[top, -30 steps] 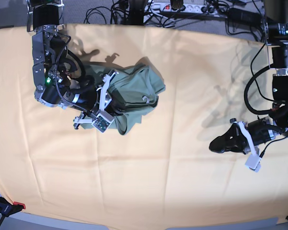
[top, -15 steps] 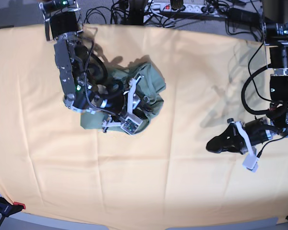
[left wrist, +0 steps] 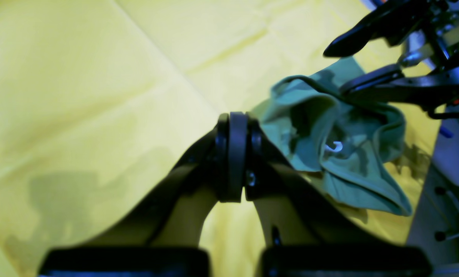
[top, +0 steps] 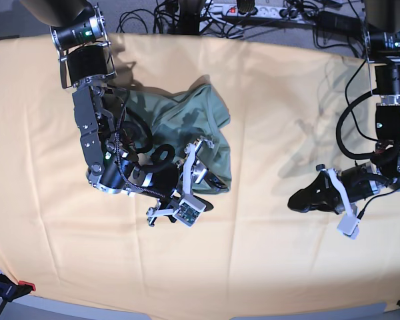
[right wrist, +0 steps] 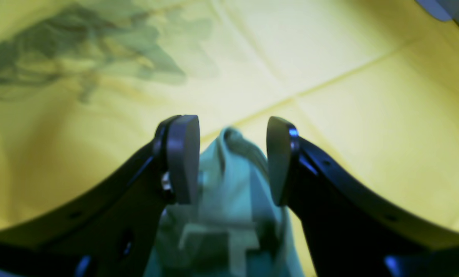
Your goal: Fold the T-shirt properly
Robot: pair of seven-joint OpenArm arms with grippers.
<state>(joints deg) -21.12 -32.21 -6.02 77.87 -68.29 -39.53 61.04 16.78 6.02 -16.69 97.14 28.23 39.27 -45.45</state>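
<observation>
The sage-green T-shirt (top: 187, 117) lies crumpled on the yellow-orange cloth (top: 253, 253), left of centre. My right gripper (top: 210, 175) is at the shirt's front right edge. In the right wrist view its jaws (right wrist: 231, 154) stand a little apart, with the T-shirt (right wrist: 233, 184) lying below them. In the left wrist view it (left wrist: 335, 71) sits over the bunched shirt (left wrist: 352, 169). My left gripper (top: 297, 200) is shut and empty, held up over the bare cloth, well to the right of the shirt. Its fingertips (left wrist: 232, 154) touch each other.
Cables and a power strip (top: 253, 10) run along the back edge. A red clamp (top: 23, 287) sits at the front left corner. The yellow-orange cloth ends near the front edge of the base view.
My right arm has swung right and toward the front, dragging a fold of the shirt with it. The shirt's bulk now reaches further to the front right. My left arm has barely moved.
</observation>
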